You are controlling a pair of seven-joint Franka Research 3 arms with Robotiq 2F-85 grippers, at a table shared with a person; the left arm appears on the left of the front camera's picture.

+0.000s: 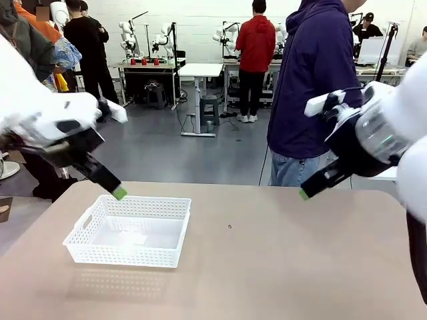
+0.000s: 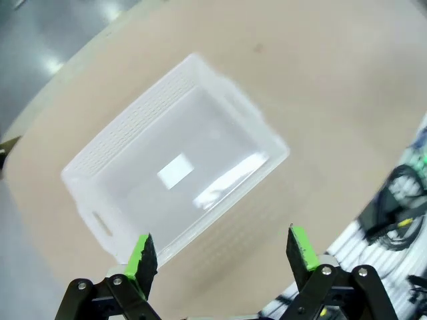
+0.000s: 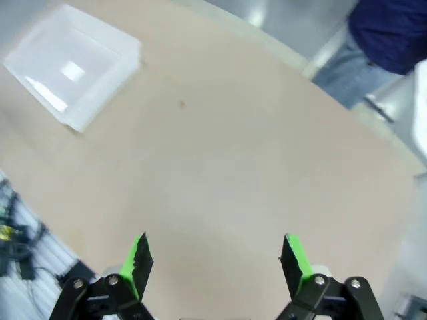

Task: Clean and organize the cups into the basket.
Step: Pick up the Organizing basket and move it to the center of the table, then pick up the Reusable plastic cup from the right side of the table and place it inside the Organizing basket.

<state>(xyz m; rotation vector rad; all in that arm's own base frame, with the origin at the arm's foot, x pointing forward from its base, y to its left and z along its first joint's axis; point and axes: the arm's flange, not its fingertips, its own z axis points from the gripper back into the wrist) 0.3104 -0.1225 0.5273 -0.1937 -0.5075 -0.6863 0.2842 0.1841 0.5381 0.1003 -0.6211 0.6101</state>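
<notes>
The tan table [image 1: 267, 280] spreads from the near edge. On its left part sits the basket [image 1: 123, 255], upright, with a long wall toward the camera and a pale rectangle on its floor. The left gripper [image 1: 119, 193] hangs high above the table. In the left wrist view its green fingers [image 2: 141, 252] stand wide apart, released, gripping nothing, with the basket below them. The right gripper [image 1: 303, 194] hovers over the table's far right part, well apart from the basket. It too is spread wide with nothing in it, above bare tabletop. At the far edge stands a person [image 1: 313, 80] in a purple hoodie and jeans.
</notes>
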